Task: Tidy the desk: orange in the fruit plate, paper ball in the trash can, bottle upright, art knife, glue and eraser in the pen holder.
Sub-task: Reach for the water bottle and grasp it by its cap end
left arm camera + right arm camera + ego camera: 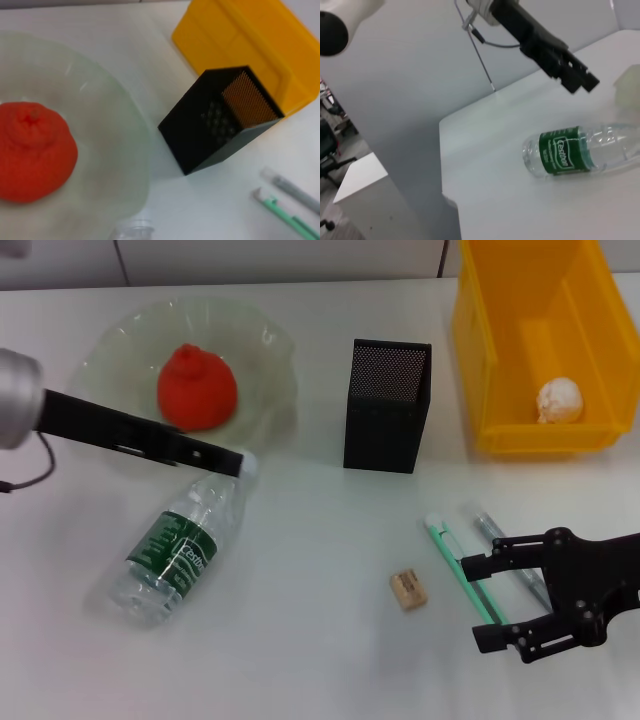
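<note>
The orange [197, 388] lies in the fruit plate [110, 340]. The paper ball [559, 400] lies in the yellow trash can [520, 300]. The bottle [180, 545] lies on its side on the desk [320, 640], cap towards the plate. My left gripper [232, 461] is right at the cap. The art knife [452, 550], glue [493, 532] and eraser [408, 590] lie in front of the pen holder [387, 405]. My right gripper [477, 602] is open, its fingers either side of the knife's near end.
The left wrist view shows the orange [35, 150], plate [115, 150], pen holder [220, 125], trash can [250, 45], glue [295, 190] and knife [285, 217]. The right wrist view shows the bottle [575, 150] and the desk's left edge.
</note>
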Tool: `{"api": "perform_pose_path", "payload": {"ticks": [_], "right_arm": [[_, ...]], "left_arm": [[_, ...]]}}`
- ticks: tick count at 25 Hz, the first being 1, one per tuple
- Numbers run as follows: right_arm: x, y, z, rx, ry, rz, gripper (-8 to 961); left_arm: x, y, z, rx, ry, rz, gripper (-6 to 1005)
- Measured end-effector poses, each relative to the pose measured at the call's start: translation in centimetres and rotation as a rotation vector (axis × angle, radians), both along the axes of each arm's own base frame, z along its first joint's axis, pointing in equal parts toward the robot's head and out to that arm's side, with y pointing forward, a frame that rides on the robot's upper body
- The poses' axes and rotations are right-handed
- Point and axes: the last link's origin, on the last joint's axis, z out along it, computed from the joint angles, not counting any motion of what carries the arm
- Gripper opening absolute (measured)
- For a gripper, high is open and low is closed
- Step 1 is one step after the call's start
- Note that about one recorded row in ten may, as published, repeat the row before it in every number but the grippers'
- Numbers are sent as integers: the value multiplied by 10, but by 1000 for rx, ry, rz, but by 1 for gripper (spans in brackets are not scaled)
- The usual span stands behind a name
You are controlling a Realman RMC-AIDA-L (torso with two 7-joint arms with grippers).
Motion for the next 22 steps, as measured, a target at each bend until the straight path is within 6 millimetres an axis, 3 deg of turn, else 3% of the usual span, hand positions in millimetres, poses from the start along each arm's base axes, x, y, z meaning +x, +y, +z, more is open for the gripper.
{"api": "perform_pose_path", "payload": {"ticks": [6,11,22], "right_arm": [[12,-9,1,54,33,-65,842],[18,-13,-1,70,45,-109,842],[23,-20,-3,72,57,-141,842]], "left_arm": [[7,11,-27,22,166,-32,736],[1,17,-45,69,285,-45,736],[10,12,-75,49,382,-103,734]]}}
